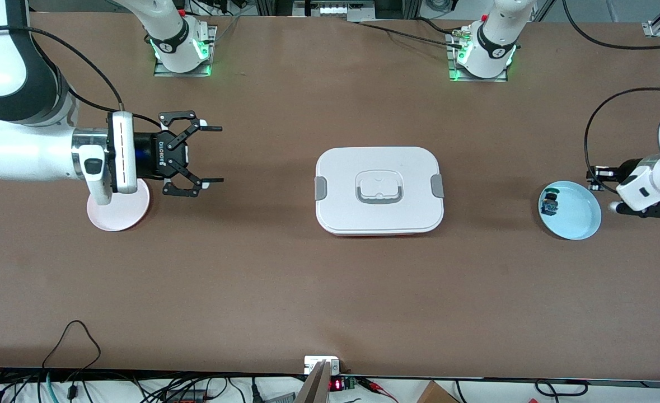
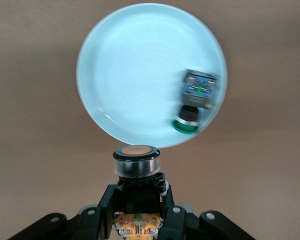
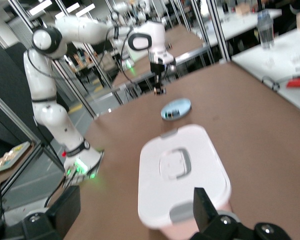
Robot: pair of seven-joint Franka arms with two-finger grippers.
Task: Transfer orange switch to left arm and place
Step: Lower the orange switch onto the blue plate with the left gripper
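**Spotter:** Where's the orange switch (image 2: 137, 160)?

**Me:** Pinched in my left pincer (image 2: 137, 192), orange face outward, off the worktop (image 1: 307, 291). It hangs just past the rim of the blue plate (image 1: 579, 224), at mid-height in the front view, at the left arm's end. The blue-and-green switch (image 1: 550, 204) lies in that plate.

**Spotter:** And the right arm?

**Me:** It's drawing back. The right pincer (image 1: 212, 154) is spread wide and empty beside the pink plate (image 1: 120, 215), aimed at the frame's centre, I'd say done handing over the switch.

**Spotter:** Is the handover still to come?

**Me:** The box (image 1: 379, 190) sits dead centre between the two pincers. I judge the handover has to happen above it or around it, with the switch carried high enough to miss the lid.
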